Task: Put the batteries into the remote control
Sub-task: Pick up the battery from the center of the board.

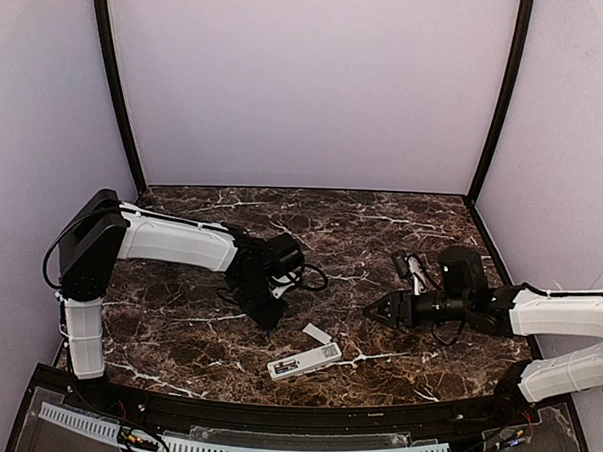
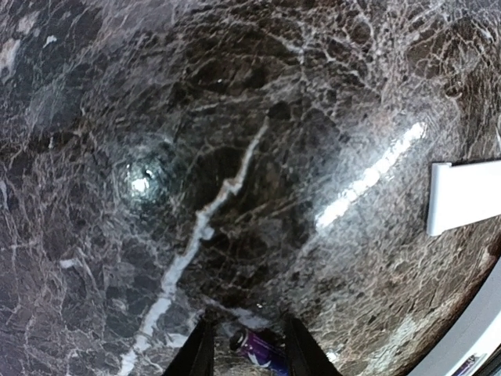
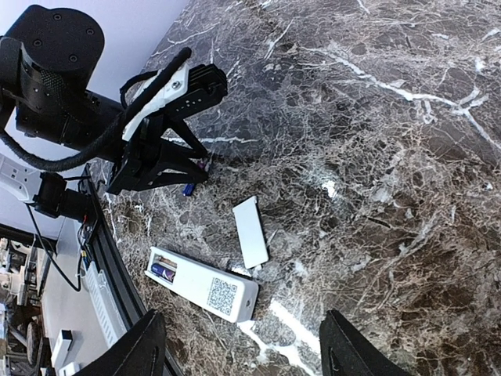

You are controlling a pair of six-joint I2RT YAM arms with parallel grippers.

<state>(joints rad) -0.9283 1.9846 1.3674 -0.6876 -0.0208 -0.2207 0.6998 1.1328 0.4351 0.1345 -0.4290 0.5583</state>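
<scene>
The remote control lies back-up near the table's front edge, with a QR sticker and an open recess at its left end. One dark blue-purple battery sits in that recess. The second battery lies slanted on the marble between my left gripper's fingers; they stand either side of it with a gap on the left side. My left gripper points down, just left of the remote. My right gripper is part open and empty, right of the remote; in its own view the fingers frame the remote.
The separate white cover plate lies flat just behind the remote, and also shows in the right wrist view and the left wrist view. The black front rail runs close in front of the remote. Pale walls enclose the dark marble table.
</scene>
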